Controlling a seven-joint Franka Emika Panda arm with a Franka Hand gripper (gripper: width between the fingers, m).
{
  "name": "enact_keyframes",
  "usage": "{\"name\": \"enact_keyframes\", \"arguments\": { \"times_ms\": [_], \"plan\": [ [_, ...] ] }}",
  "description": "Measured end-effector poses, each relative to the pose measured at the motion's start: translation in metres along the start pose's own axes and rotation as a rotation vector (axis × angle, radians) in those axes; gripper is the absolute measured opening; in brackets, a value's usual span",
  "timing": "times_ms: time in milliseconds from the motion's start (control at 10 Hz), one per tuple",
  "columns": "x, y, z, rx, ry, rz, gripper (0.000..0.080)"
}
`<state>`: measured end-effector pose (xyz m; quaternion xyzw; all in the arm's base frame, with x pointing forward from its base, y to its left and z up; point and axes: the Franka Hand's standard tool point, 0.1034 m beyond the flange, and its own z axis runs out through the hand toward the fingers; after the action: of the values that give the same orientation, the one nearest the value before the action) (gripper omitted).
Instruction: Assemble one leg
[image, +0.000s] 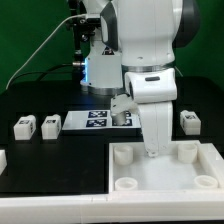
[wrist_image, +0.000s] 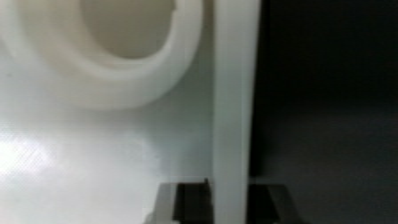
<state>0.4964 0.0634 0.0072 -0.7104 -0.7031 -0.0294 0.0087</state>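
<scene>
The large white tray (image: 165, 185) with round corner sockets lies at the front of the black table. My gripper (image: 151, 150) points straight down at the tray's rear rim. In the wrist view the gripper (wrist_image: 228, 192) straddles the tray's thin upright wall (wrist_image: 231, 90). Its dark fingers (wrist_image: 180, 202) press against both sides of the wall, shut on it. A round socket (wrist_image: 107, 50) lies just beside the wall. Three small white legs with tags lie apart from the gripper: two at the exterior view's left (image: 23, 126) (image: 49, 125) and one at its right (image: 188, 121).
The marker board (image: 92, 121) lies flat behind the tray, partly hidden by the arm. A white block (image: 3, 157) shows at the exterior view's left edge. A green wall and cables stand behind the arm's base.
</scene>
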Motion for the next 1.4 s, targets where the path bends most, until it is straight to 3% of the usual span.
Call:
{"name": "enact_keyframes", "arguments": {
  "times_ms": [100, 300, 400, 500, 600, 1200, 1400],
  "plan": [
    [0.0, 0.0, 0.0, 0.0, 0.0, 0.001, 0.0132],
    [-0.001, 0.0, 0.0, 0.0, 0.0, 0.002, 0.0464],
    [-0.001, 0.0, 0.0, 0.0, 0.0, 0.002, 0.0464],
    [-0.001, 0.0, 0.0, 0.0, 0.0, 0.003, 0.0584],
    [-0.002, 0.0, 0.0, 0.0, 0.0, 0.003, 0.0629],
    [-0.004, 0.001, -0.003, -0.007, 0.0, 0.007, 0.0649],
    [-0.003, 0.006, -0.028, -0.032, -0.01, 0.042, 0.0649]
  ]
}}
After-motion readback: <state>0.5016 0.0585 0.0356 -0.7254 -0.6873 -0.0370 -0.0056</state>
